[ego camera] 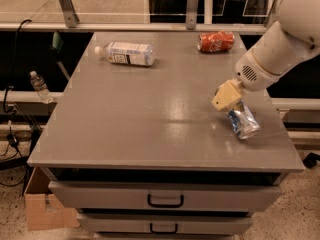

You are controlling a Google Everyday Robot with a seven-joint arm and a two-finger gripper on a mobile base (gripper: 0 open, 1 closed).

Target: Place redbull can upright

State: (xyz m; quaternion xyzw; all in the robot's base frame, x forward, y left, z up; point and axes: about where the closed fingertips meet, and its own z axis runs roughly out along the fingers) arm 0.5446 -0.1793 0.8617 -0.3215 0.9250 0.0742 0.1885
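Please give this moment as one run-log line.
gripper: at far end of redbull can, table front right | redbull can: lying, not yet upright | red soda can, plastic bottle: lying at table back

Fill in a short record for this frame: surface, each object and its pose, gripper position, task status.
surface: grey table, drawers below
redbull can: lying on its side, near the right front corner
gripper: low over the table, at the redbull can's far end
red can: on its side, far edge, right of centre
bottle: on its side, far left
task status: redbull can not yet upright
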